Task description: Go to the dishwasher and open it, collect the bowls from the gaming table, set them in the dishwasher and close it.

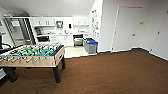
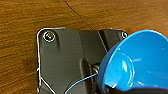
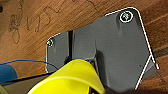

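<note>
A blue bowl [image 2: 136, 62] sits at the left end effector, tilted, its open mouth facing the wrist camera; whether the fingers clamp it, I cannot tell. A yellow cup [image 3: 72, 78] shows large by the right end effector, grip likewise unclear. Ahead, the dishwasher [image 1: 78, 40] stands under the kitchen counter, beyond open brown carpet [image 1: 112, 72]; a foosball table [image 1: 32, 55] stands at the left.

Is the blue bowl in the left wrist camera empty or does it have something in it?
Empty, as far as it shows: the blue bowl has a bare, shiny blue inside with only light reflections. Its lowest part is cut off by a dark edge.
</note>
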